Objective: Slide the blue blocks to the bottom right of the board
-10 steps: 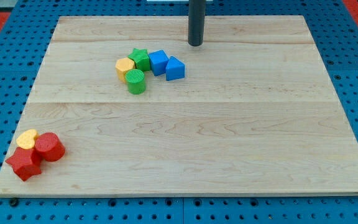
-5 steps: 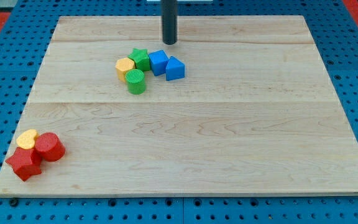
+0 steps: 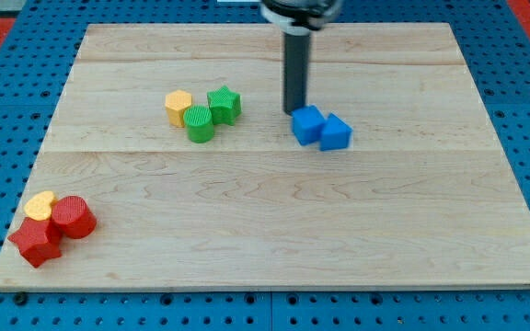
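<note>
Touching the blue cube (image 3: 307,123) from the side, my tip (image 3: 294,111), blue block (image 3: 335,133) beside, no pincer visible.

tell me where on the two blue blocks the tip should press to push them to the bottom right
Press on the upper-left face of the left blue block, coming from the view's top left. The right blue block touches it on the lower right, so the two lie roughly in line with the push and should probably slide together. My tip sits already at that block's upper-left side, so it would likely not need to shift left first.
</note>
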`<state>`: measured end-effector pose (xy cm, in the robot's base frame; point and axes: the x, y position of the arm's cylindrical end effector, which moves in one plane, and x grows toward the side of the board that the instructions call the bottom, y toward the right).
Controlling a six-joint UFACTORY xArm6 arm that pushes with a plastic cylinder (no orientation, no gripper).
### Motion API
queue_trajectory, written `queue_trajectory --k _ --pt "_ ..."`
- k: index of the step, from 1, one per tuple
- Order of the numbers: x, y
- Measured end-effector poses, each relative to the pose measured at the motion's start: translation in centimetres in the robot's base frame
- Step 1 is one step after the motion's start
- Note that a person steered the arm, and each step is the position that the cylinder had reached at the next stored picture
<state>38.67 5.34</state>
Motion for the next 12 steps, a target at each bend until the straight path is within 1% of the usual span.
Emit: queue_trajectory --k 1,3,4,5,6,7,8,9,10,11,12 --pt "2.5 5.4" --pt "8.8 8.8" --pt "9.7 15.0" --pt "6.9 14.4" --pt "1.9 7.9" --pt "3.7 3.4" --pt "5.7 3.7" --pt "4.5 0.4" --pt "3.0 -6.0" --pt "7.0 -1.5" --pt "9.3 4.4"
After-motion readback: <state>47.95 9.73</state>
